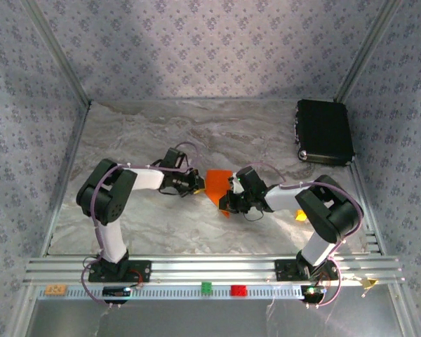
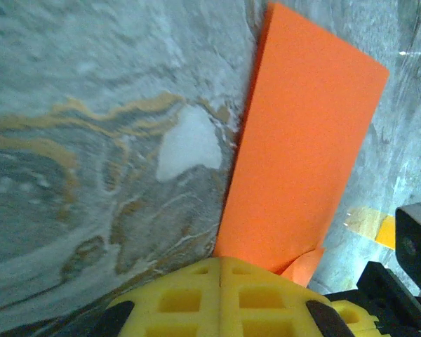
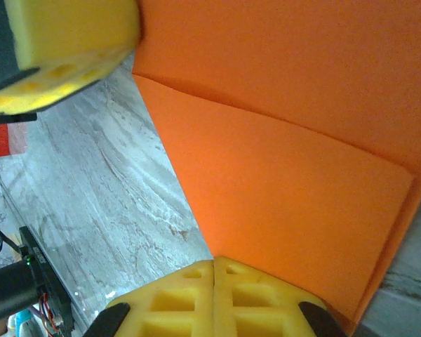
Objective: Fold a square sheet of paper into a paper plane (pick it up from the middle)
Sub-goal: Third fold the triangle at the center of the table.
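The square sheet of paper (image 1: 217, 181) is bright orange and folded into layers, and it sits mid-table between my two grippers. My left gripper (image 1: 195, 184) meets it from the left. In the left wrist view its yellow jaws (image 2: 219, 261) are shut on the paper's edge, and the paper (image 2: 302, 154) stretches away over the marble table. My right gripper (image 1: 231, 198) holds the near right part. Its jaws (image 3: 215, 263) are shut on the paper (image 3: 288, 161), which shows a straight crease and overlapping layers. The left gripper's yellow finger (image 3: 63, 42) is at the top left of that view.
A black box (image 1: 325, 131) lies at the back right. A small yellow-orange block (image 1: 301, 215) sits on the table beside the right arm. A green block (image 1: 206, 287) and a red block (image 1: 238, 289) rest on the aluminium rail (image 1: 196, 267) at the near edge. Patterned walls enclose three sides.
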`<action>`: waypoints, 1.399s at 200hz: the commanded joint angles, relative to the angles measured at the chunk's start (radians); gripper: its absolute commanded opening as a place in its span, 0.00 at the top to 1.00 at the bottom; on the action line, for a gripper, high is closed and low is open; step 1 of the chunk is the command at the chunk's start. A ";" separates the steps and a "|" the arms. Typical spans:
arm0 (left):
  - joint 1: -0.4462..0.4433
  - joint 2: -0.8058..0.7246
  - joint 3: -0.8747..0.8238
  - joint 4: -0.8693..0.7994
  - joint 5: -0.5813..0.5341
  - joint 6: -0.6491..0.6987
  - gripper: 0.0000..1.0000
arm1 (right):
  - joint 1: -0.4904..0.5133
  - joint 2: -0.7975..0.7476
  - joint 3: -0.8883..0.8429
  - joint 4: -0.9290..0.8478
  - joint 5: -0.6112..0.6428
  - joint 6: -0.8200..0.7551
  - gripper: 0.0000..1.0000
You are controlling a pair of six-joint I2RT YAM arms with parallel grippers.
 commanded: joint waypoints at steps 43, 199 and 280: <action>0.001 -0.141 -0.005 -0.079 -0.090 0.041 0.94 | -0.005 0.034 -0.031 -0.122 0.044 -0.003 1.00; -0.113 0.052 0.030 -0.122 -0.101 0.063 1.00 | 0.008 -0.038 0.091 -0.172 0.000 -0.062 1.00; -0.114 0.055 0.033 -0.121 -0.092 0.069 1.00 | 0.016 0.093 0.149 -0.176 0.035 -0.074 1.00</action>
